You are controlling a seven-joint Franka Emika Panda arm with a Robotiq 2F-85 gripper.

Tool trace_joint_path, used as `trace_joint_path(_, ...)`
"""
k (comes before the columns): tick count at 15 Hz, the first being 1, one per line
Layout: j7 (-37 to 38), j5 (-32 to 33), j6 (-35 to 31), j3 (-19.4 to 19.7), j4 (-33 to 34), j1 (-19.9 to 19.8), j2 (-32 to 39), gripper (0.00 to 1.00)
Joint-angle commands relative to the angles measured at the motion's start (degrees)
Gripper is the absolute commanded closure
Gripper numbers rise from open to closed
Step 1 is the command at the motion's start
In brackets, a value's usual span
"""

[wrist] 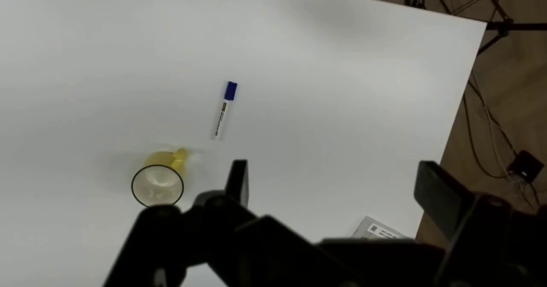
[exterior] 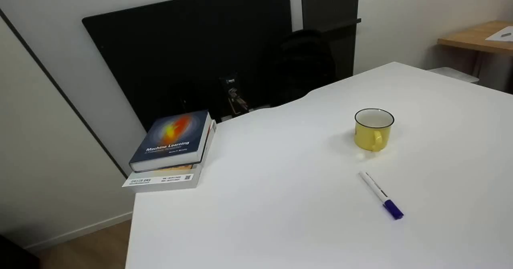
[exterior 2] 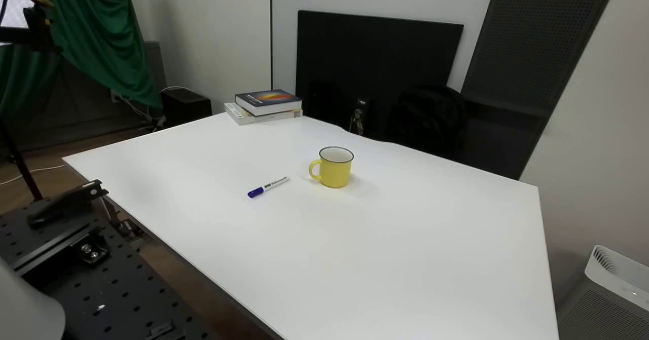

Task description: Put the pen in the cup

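Observation:
The pen (exterior: pixel 378 191) is white with a blue cap and lies flat on the white table. It also shows in an exterior view (exterior 2: pixel 270 185) and in the wrist view (wrist: pixel 223 112). The yellow cup (exterior: pixel 366 137) stands upright near the pen, apart from it, with a dark rim and white inside. It shows in an exterior view (exterior 2: pixel 336 173) and in the wrist view (wrist: pixel 158 187), where the gripper's dark body covers its lower edge. My gripper (wrist: pixel 333 173) is wide open with nothing between its fingers, above the table. It is out of view in both exterior views.
Two stacked books (exterior: pixel 172 140) lie at a table corner; they also show in an exterior view (exterior 2: pixel 268 103) and partly in the wrist view (wrist: pixel 380 229). A black panel (exterior 2: pixel 375 51) stands behind the table (exterior 2: pixel 431 259). A black perforated base plate (exterior 2: pixel 121 299) is beside the table.

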State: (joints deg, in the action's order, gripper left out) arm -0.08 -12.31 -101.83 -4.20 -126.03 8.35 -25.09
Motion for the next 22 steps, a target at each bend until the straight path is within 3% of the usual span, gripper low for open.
trace_joint_path(1, -0.17, -0.19, 0.15, -0.46, 0.11, -0.57, 0.02, 0.00)
trace_joint_path(6, -1.12, 2.23, -4.36, 0.31, -1.68, -2.26, 0.92, 0.00)
trace_joint_path(15, 4.03, 7.11, -22.64, 2.38, -5.86, -8.80, 6.05, 0.00)
trace_joint_path(22, 6.16, 10.51, -31.72, 2.97, -9.43, -11.10, 11.19, 0.00)
